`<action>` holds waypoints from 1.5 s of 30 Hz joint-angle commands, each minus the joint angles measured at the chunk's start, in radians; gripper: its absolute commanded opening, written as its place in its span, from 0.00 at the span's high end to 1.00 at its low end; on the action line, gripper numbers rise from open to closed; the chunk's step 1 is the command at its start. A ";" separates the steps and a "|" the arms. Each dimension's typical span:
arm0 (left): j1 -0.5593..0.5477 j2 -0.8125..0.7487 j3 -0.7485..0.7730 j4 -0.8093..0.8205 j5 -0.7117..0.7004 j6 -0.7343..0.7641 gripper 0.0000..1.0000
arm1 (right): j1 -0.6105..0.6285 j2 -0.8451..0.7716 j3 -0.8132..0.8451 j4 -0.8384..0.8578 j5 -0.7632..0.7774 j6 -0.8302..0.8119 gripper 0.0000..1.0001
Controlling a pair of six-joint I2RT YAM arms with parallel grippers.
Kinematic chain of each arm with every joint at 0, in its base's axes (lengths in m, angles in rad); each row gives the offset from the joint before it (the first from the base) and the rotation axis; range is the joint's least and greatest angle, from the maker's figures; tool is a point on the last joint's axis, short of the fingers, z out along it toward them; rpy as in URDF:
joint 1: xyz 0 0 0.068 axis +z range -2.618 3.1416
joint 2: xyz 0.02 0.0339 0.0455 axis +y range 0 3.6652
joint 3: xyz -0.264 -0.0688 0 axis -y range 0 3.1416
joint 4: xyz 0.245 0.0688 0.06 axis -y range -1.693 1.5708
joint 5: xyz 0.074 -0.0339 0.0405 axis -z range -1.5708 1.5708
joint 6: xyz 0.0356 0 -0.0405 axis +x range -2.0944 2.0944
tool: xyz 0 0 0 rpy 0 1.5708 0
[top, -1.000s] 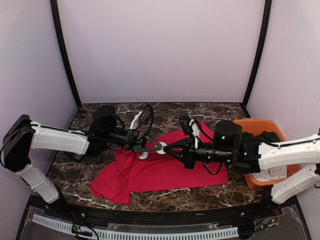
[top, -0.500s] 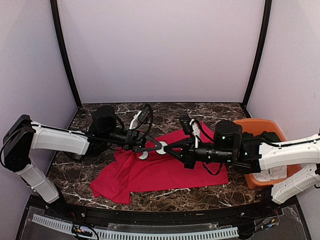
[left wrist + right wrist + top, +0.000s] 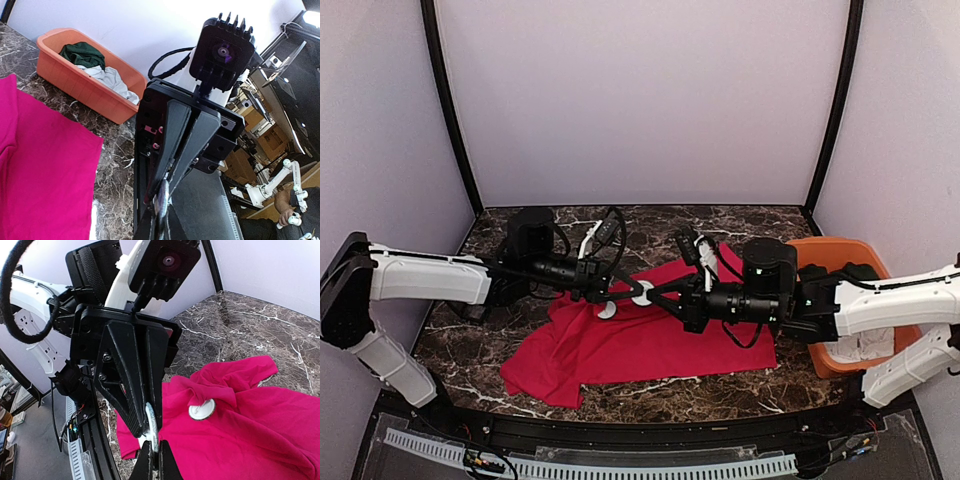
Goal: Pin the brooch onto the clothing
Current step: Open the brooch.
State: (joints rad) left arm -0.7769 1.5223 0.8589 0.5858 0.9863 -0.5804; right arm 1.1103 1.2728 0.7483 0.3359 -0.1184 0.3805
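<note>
We grip the brooch [image 3: 150, 421] between the closed left pincer [image 3: 628, 291] and right pincer [image 3: 657, 293] above the red T-shirt [image 3: 620, 350], pinning not yet done.

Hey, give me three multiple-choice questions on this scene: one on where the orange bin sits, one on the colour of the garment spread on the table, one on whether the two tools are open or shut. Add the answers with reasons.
1. The orange bin stands:
A) at the table's left edge
B) in front of the left arm
C) at the right edge of the table

2. The garment spread on the table is:
A) red
B) dark green
C) white

3. The left tool and right tool are:
A) both wide open
B) both shut, meeting tip to tip
C) one open, one shut

Answers:
1 C, the top view shows it beside the right arm.
2 A, the T-shirt is bright red.
3 B, both pinch a pale disc over the T-shirt.
</note>
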 commanded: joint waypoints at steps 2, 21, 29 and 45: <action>-0.007 -0.046 0.009 -0.220 -0.159 0.061 0.98 | 0.011 0.043 0.061 0.034 0.046 -0.023 1.00; 0.061 -0.103 -0.190 0.298 -0.108 -0.261 0.57 | 0.003 -0.018 -0.009 0.088 0.073 -0.002 1.00; 0.068 0.042 -0.214 0.682 -0.073 -0.532 0.57 | 0.005 -0.014 -0.025 0.107 0.055 -0.014 1.00; 0.026 0.137 -0.188 0.787 -0.071 -0.608 0.58 | 0.004 0.012 -0.050 0.187 0.087 -0.051 1.00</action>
State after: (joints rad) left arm -0.7391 1.6413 0.6556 1.2984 0.8982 -1.1614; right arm 1.1126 1.2678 0.7151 0.4500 -0.0471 0.3447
